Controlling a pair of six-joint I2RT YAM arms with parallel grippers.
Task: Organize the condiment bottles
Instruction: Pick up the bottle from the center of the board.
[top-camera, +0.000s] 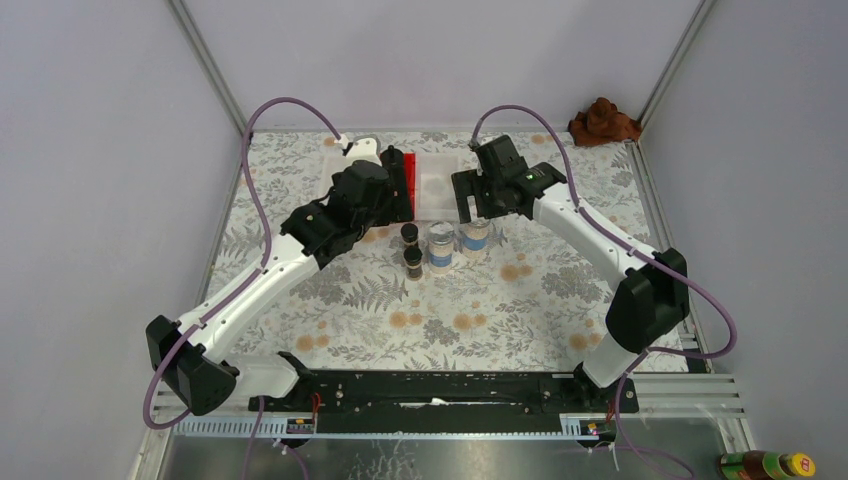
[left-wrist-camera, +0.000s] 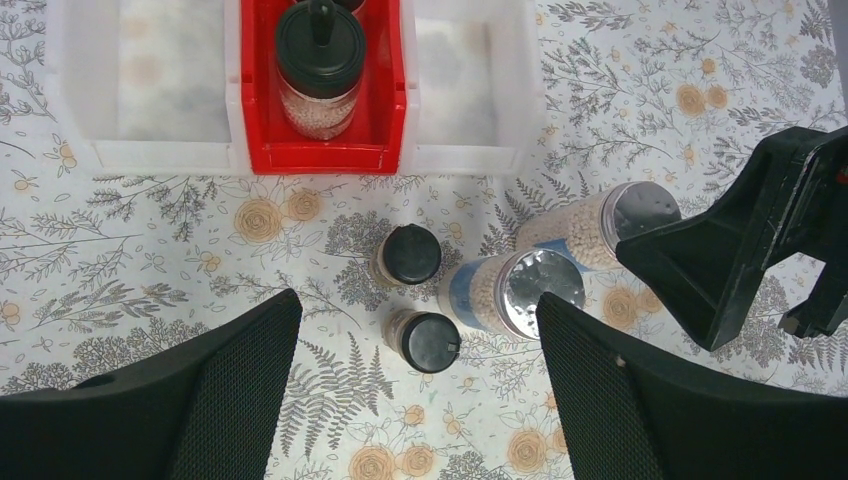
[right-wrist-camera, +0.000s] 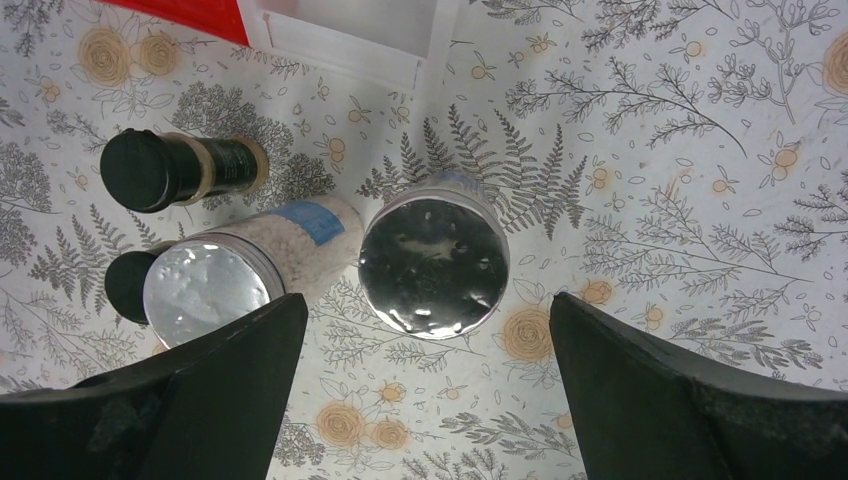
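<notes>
Four condiment bottles stand on the floral cloth in front of the tray. Two are slim, dark and black-capped (top-camera: 409, 235) (top-camera: 413, 262); two are silver-lidded with blue labels (top-camera: 440, 248) (top-camera: 476, 236). A clear jar with a black domed cap (left-wrist-camera: 320, 65) sits in the tray's red bin (left-wrist-camera: 255, 110), and a second cap just shows behind it. My left gripper (left-wrist-camera: 417, 300) hangs open above the dark bottles (left-wrist-camera: 408, 254) (left-wrist-camera: 428, 341), holding nothing. My right gripper (right-wrist-camera: 428, 300) is open and empty above the right silver-lidded jar (right-wrist-camera: 433, 262).
White tray compartments (left-wrist-camera: 170, 70) (left-wrist-camera: 465, 70) flank the red bin. A brown cloth (top-camera: 603, 122) lies at the back right corner. A brown yellow-capped bottle (top-camera: 770, 465) lies off the table at the near right. In the left wrist view the right gripper (left-wrist-camera: 740, 260) is close by.
</notes>
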